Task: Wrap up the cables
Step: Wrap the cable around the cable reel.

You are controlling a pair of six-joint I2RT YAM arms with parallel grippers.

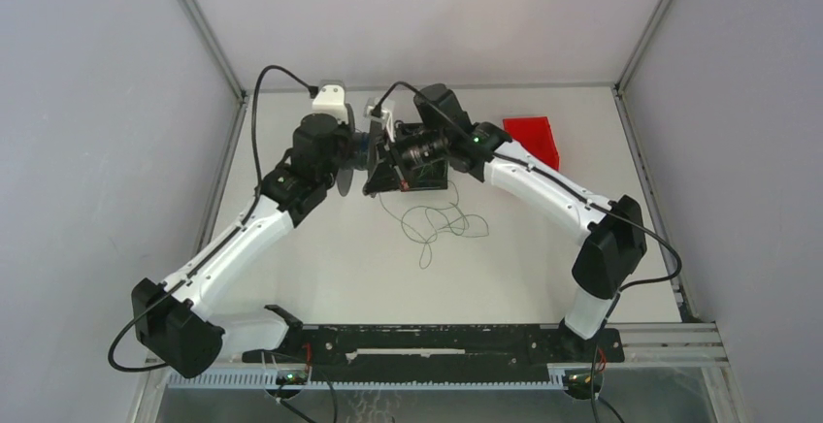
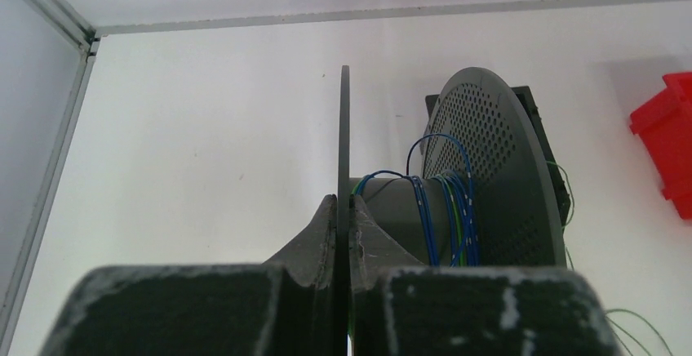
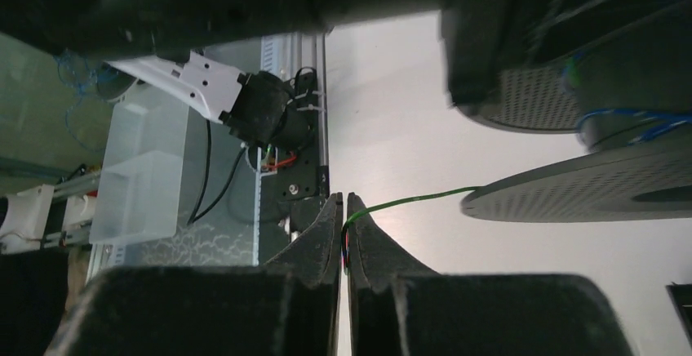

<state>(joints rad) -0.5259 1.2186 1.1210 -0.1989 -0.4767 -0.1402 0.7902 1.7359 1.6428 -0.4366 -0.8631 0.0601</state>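
A grey spool (image 2: pixel 498 168) with perforated flanges hangs above the back middle of the table. Blue and green cables (image 2: pixel 453 217) are wound on its hub. My left gripper (image 2: pixel 343 202) is shut on the spool's thin near flange (image 2: pixel 343 127), which stands edge-on between the fingers. My right gripper (image 3: pixel 343 202) pinches a green cable (image 3: pixel 408 202) that runs taut across to the spool's flange (image 3: pixel 571 193). More of the cables (image 1: pixel 442 219) lie in loose thin loops on the table in front of the two grippers.
A red bin (image 1: pixel 532 137) sits at the back right of the table. A black box (image 2: pixel 532 107) stands just to the right of the spool. Aluminium rails (image 1: pixel 231 166) and grey walls close in the table. A clear plastic container (image 3: pixel 139 176) sits beyond the near edge.
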